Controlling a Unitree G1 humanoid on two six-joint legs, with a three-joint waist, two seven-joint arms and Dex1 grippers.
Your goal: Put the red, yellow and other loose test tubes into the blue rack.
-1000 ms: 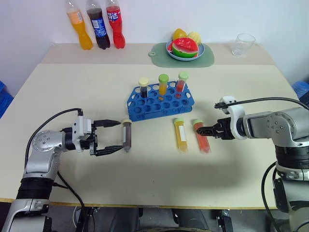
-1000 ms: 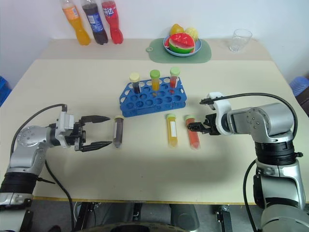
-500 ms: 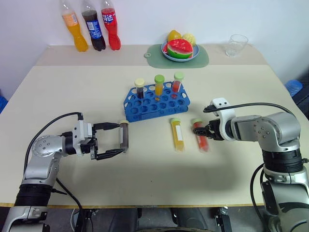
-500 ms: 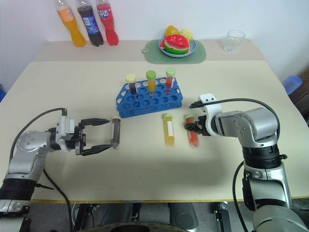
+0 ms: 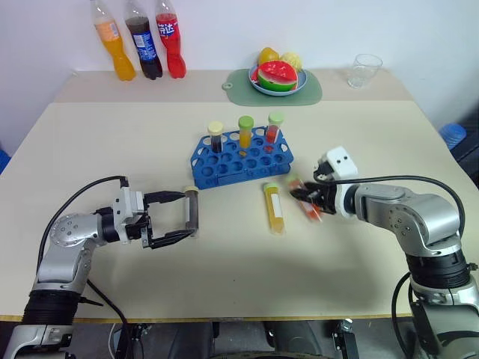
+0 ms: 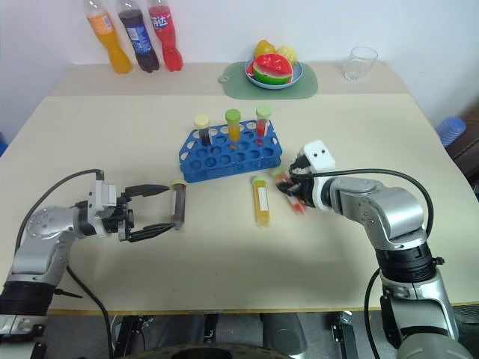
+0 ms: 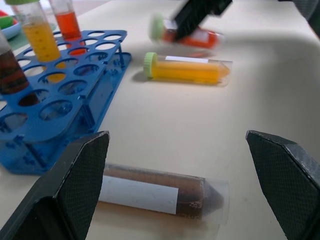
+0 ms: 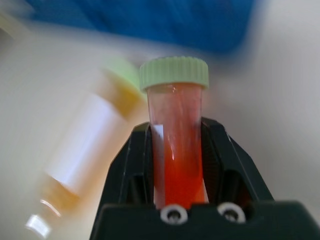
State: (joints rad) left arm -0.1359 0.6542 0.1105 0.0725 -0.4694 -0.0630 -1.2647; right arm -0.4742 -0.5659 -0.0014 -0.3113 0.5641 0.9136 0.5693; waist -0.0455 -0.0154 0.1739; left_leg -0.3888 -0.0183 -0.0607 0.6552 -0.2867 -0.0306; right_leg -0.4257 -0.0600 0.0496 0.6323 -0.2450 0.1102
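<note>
Red tube [image 8: 175, 145] clamped in right claw [image 5: 308, 199]; brown tube [image 7: 160, 195] between spread left claw [image 5: 182, 217].

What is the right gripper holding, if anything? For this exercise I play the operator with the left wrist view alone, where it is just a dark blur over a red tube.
Observer: The right wrist view shows the right gripper shut on the red tube, with one finger on each side below its green cap.
Operator: And what stands beyond the blue rack?
Observer: Three soda bottles stand at the table's far edge.
Operator: Anything on the far right?
Observer: A clear glass stands there, beside the green mat.
</note>
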